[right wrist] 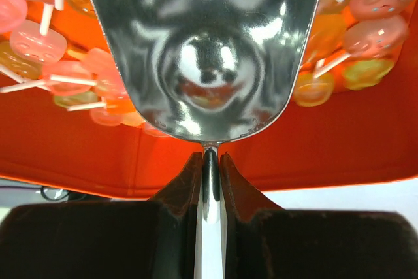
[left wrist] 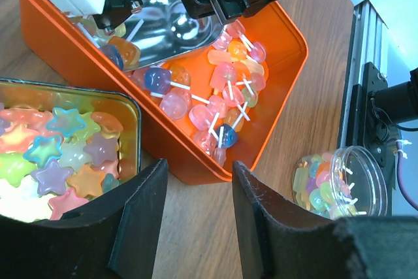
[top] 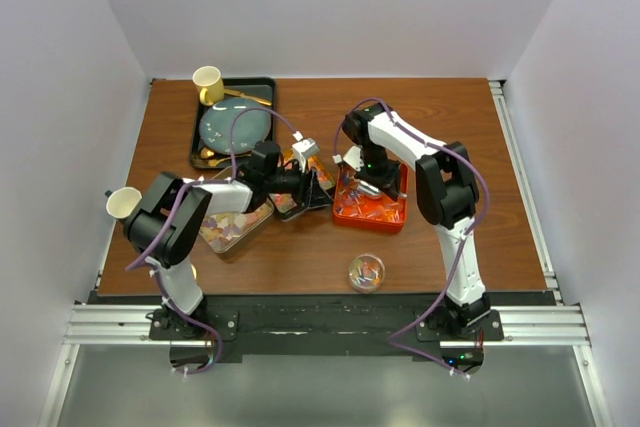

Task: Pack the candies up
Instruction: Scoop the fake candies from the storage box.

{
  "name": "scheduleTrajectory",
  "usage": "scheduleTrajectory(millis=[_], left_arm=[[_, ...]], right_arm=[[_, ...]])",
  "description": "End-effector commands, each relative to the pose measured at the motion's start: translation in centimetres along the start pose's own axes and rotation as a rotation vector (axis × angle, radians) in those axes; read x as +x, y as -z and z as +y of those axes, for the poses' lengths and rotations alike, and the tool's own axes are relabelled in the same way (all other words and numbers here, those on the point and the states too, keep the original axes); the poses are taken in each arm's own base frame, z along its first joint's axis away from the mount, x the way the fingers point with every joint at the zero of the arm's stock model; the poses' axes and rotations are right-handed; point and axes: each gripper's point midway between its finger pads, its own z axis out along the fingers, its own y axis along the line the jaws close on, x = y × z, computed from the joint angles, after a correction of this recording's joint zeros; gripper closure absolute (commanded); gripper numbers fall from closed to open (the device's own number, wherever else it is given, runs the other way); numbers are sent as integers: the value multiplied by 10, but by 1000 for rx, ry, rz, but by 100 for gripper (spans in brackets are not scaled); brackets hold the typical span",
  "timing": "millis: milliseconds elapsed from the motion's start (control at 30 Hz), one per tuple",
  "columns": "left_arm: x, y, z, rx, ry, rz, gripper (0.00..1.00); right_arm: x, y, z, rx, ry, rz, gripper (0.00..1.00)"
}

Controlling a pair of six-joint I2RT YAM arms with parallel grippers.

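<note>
A thin metal handle is clamped between the black fingers of the right end effector, which are drawn tight together on it. The handle belongs to a shiny silver metal scoop. The scoop's bowl is held low inside a shallow orange rectangular tray. Small pastel pink, orange and yellow candies on white sticks are heaped in the tray beside the bowl and beyond it.

The left end effector is seen hovering just above the brown wooden counter, at the near corner of the orange tray. Its two black fingers are spread about halfway, and nothing is held between them.

A gold rectangular metal tin is placed just beside the orange tray, and it is filled with translucent multicolour star-shaped candies.

A small round clear plastic container is set apart from both, toward the near edge of the counter and between the two arm bases. It is partly filled with mixed candies in pastel colours.

At the far left of the counter, a black rectangular tray is seen carrying a round teal plate and a pale yellow mug.
</note>
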Motion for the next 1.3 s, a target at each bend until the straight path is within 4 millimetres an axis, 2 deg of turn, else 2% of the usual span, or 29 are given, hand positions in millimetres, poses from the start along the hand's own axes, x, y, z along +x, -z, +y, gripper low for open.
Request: scheduleTrajectory(millis=[0, 100, 233, 367, 567, 733, 833, 1000, 1167, 1200, 1267], left_arm=[[47, 4, 30, -127, 105, 121, 51], [37, 10, 25, -122, 67, 111, 51], [26, 25, 26, -150, 46, 102, 51], [22, 44, 26, -177, 5, 89, 51], [21, 76, 51, -274, 13, 72, 51], [17, 82, 61, -313, -3, 85, 51], [5, 85, 65, -324, -16, 86, 50], [-2, 92, 67, -334, -44, 106, 50], [-15, 96, 65, -343, -72, 83, 50], [-15, 96, 65, -343, -74, 82, 50], [-18, 97, 65, -345, -86, 78, 50]], right_arm=[[-16, 2, 16, -101, 12, -41, 100], [-31, 3, 15, -118, 28, -80, 100], [-50, 20, 11, -118, 52, -160, 100], [-56, 22, 15, -135, 54, -206, 100], [-57, 22, 9, -77, 83, -230, 100], [-73, 14, 0, -34, 82, -279, 100], [-85, 11, 0, -39, 56, -321, 100], [-107, 28, 14, -136, 5, -460, 100], [-107, 18, 27, -196, -53, -464, 100], [-106, 9, 32, -209, -58, -464, 100], [-105, 13, 35, -207, -55, -505, 100]])
